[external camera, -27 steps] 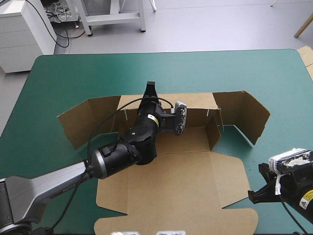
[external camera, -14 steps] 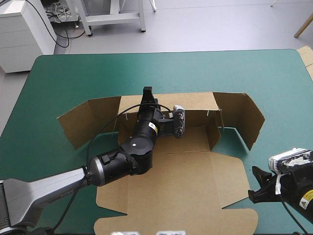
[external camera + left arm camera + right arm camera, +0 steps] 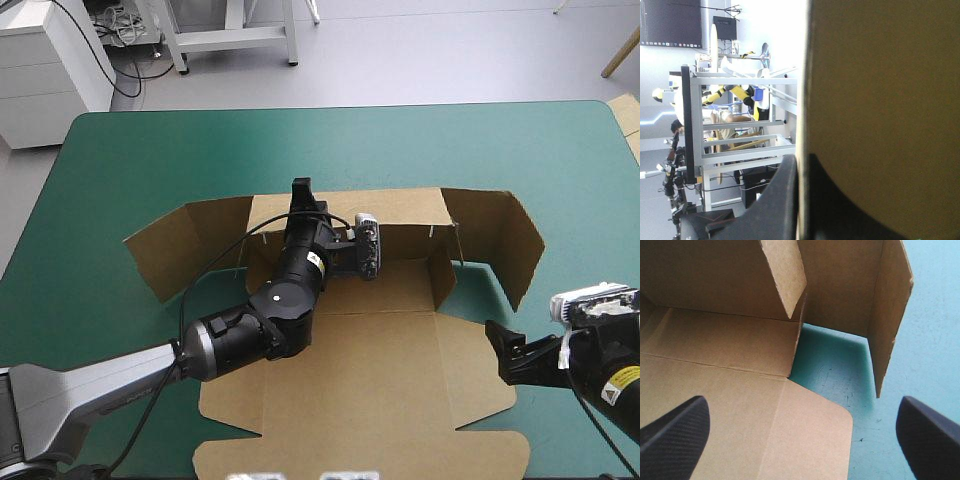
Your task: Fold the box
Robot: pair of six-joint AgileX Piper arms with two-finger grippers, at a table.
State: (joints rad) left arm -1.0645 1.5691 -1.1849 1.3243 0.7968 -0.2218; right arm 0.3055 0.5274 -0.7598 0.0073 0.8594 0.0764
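1. Box [image 3: 380, 370] placement: the brown sheet lies in the middle of the teal-green bench [image 3: 150, 160], its base and lid flat and its rear wall [image 3: 400, 210] raised upright.
2. The left end effector [image 3: 301, 190] pinches the top edge of that rear wall. In the left wrist view the board runs between its two black fingers, which are all but closed on it [image 3: 802, 200]. Compared with just before, it has hardly moved, and the wall stands much as it did.
3. The right end effector [image 3: 505, 350] is still beside the box's right side flap [image 3: 470, 360]. Its fingers are spread wide and hold nothing, with the flap's rounded corner [image 3: 810, 440] lying under and between them.
4. The right wing panel [image 3: 510, 240] stands angled, a little apart from the side flap.
5. My reading is that the left arm is steadying the rear wall while the right lines up to grasp the right wing panel. The side flap is still flat, so the side walls are not yet formed.
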